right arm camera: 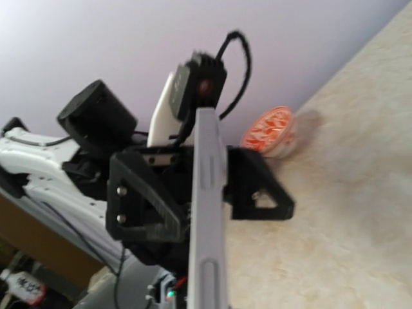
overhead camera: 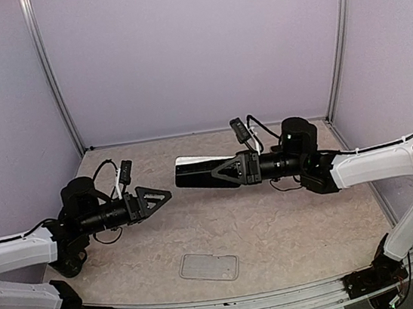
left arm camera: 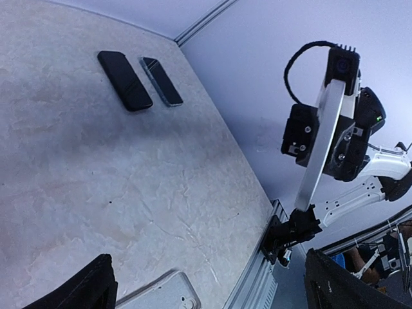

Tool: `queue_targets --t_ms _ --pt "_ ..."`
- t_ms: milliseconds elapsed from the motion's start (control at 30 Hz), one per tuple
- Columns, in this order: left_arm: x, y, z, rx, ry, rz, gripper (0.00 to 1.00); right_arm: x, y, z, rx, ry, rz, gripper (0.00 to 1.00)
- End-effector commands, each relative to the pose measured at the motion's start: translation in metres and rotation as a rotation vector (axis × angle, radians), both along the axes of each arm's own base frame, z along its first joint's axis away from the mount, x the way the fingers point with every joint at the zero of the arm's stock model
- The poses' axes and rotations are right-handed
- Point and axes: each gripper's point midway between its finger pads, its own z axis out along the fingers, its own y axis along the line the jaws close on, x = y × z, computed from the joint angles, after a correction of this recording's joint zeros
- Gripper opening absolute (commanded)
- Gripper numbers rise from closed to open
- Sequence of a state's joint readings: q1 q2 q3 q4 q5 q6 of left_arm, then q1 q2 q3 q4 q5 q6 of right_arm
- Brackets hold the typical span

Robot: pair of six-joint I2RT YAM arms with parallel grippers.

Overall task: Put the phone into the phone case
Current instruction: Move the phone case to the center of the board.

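My right gripper (overhead camera: 222,171) is shut on the phone (overhead camera: 194,174) and holds it edge-up, well above the table, near the middle. In the right wrist view the phone's pale edge (right arm camera: 209,212) runs between the two black fingers (right arm camera: 145,203). The left wrist view shows the same phone edge-on (left arm camera: 317,145). The clear phone case (overhead camera: 209,266) lies flat near the front edge, and its corner shows in the left wrist view (left arm camera: 161,296). My left gripper (overhead camera: 157,197) is open and empty, raised left of the phone and pointing at it.
Two dark phone-like slabs (left arm camera: 125,80) (left arm camera: 161,82) lie side by side in the left wrist view. An orange-and-white round container (right arm camera: 270,132) sits by the wall behind the left arm. The table's front rail (overhead camera: 234,303) is near the case.
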State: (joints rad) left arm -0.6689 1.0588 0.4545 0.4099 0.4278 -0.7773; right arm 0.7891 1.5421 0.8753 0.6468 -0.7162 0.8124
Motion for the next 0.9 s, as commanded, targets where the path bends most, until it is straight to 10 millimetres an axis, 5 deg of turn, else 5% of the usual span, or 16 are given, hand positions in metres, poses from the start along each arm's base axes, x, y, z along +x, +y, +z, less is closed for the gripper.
queue_targets --t_ms 0,267,600,867 --pt "-0.011 0.008 -0.041 0.112 0.129 0.036 0.99 0.011 -0.017 0.024 -0.030 -0.107 -0.097 0.00" --pt "-0.030 0.013 -0.092 0.298 0.240 0.073 0.97 0.019 -0.042 0.041 -0.094 -0.202 -0.228 0.00" --pt "-0.055 0.004 -0.128 0.518 0.293 0.076 0.78 0.018 -0.048 0.044 -0.102 -0.225 -0.248 0.00" --pt "-0.062 -0.005 -0.152 0.653 0.297 0.081 0.53 0.018 -0.049 0.044 -0.103 -0.230 -0.244 0.00"
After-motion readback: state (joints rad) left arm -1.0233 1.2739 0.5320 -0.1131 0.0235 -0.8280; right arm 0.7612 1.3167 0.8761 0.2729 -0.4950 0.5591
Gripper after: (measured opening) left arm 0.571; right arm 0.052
